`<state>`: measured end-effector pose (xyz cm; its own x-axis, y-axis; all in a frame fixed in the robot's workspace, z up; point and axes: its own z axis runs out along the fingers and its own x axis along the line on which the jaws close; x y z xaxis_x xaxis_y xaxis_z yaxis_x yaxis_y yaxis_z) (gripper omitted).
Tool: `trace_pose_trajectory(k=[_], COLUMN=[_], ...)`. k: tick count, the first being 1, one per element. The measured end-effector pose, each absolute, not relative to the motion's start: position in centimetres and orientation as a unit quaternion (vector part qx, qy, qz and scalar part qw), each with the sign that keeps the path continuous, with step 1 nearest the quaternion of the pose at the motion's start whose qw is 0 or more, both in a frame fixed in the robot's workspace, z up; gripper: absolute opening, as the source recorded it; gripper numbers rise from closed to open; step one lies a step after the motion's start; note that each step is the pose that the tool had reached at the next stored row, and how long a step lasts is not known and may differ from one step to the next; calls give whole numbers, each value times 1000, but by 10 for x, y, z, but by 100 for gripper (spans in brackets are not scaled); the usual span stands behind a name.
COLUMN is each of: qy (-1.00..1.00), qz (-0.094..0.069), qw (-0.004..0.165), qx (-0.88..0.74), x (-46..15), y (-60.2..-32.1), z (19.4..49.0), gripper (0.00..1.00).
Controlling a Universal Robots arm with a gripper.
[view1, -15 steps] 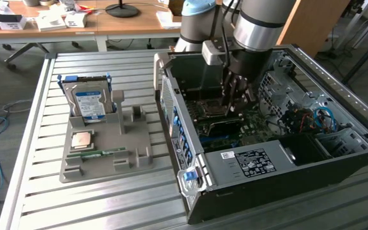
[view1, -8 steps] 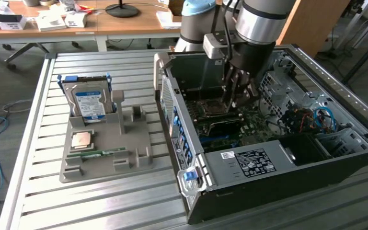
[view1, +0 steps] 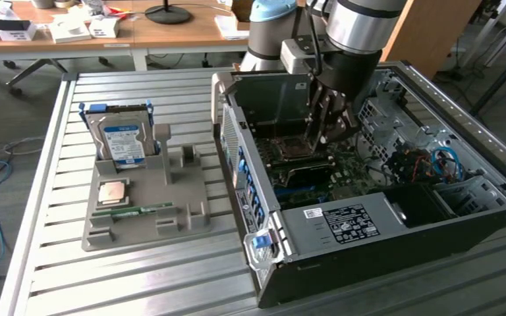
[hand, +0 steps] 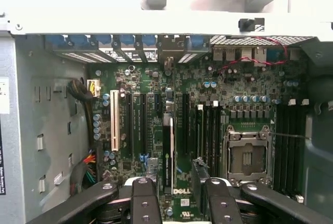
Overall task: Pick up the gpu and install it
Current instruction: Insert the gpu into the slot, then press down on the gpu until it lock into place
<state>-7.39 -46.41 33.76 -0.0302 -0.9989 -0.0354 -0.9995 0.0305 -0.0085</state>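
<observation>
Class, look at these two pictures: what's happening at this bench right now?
A robot arm has reached into the open computer case. Its gripper is part open over the gpu, which stands edge-on at the motherboard's expansion slots. On the grey tray beside the case remain a hard drive, a processor chip and a memory stick.

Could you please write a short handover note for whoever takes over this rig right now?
Gripper: down inside the open computer case, right over the gpu; part open, not gripping it.
Gpu: off the grey tray, standing edge-on at the motherboard's expansion slots.
Done: gpu picked up and brought to the board.
Left: confirm that it is fully seated; that cannot be told here.
</observation>
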Motion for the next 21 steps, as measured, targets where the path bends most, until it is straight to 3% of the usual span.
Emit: trace_pose_trajectory(k=[15, 17, 21], qy=[718, 718, 718], qz=[9, 9, 9], qw=[16, 16, 16], qx=[-696, -696, -696], x=[-74, -74, -74], y=[-464, -464, -464], z=[338, 338, 338], gripper=[38, 25, 14])
